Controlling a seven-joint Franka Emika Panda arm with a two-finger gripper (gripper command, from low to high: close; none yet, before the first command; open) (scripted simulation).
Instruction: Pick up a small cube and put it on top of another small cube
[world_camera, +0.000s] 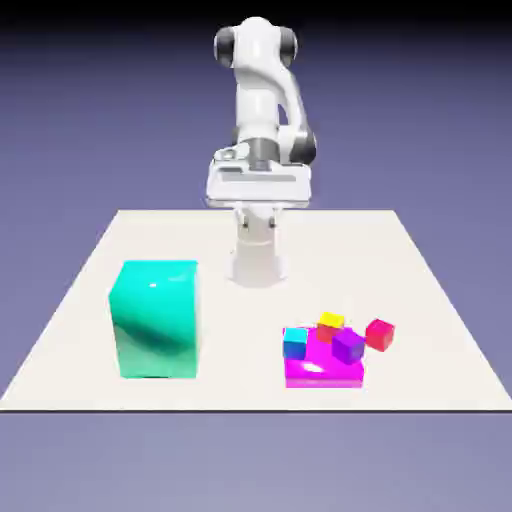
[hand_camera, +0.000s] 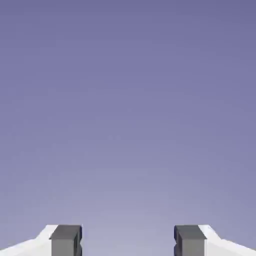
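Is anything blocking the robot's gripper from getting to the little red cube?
Nothing visible stands between the open gripper and the small red cube. The purple cube sits close beside it, on the exterior view's left, so a finger might bump that one.

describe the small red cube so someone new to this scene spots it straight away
Find the flat magenta block, on the exterior view's right, across from the big teal block. Just to its right sits the red cube. Its neighbours are purple, yellow and light blue; it is the reddish-pink one furthest to the right.
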